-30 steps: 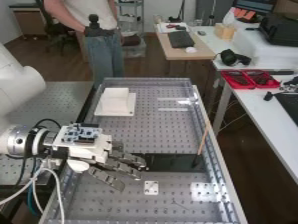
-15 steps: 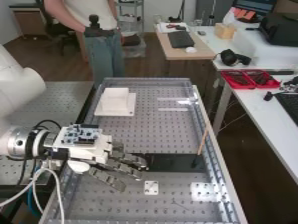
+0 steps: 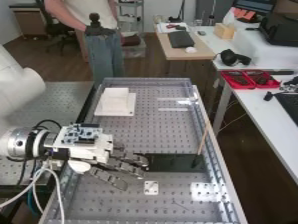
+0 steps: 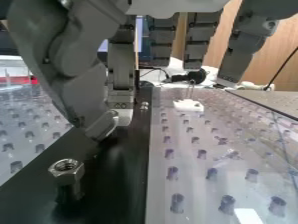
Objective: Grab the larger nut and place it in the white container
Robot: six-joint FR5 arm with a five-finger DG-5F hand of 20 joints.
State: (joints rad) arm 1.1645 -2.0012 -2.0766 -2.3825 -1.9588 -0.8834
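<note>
Working left to right, your hand (image 3: 123, 166) is open and empty, its fingers extended and its thumb (image 4: 83, 82) bent but holding nothing. The step, I'd judge, is lining up for the grasp. The larger nut (image 4: 66, 169) stands on the glossy dark strip (image 3: 174, 163), near the thumb's tip. Shift so that it sits between thumb and fingers, then come down low and close on 2 opposite flats; a pinch on the corners could spin it or skate it along that slick strip. (Aim at the metal, not at its reflection.) Keep the other fingers off the small metal piece (image 4: 144, 106) farther along, probably the smaller nut. Once you have a grip, lift straight up before you travel to the white container (image 3: 116, 99), and release only when you're over it.

As for what's hard to read, again left to right: the fingers overlap 1 another, so their exact lineup is unclear, and you can't judge the thumb's height above the strip with confidence. The container's opening can't be made out, so check where it lies before you release. The strip's near end is partly covered by your fingers, and the small piece's shape is too small to tell.
</note>
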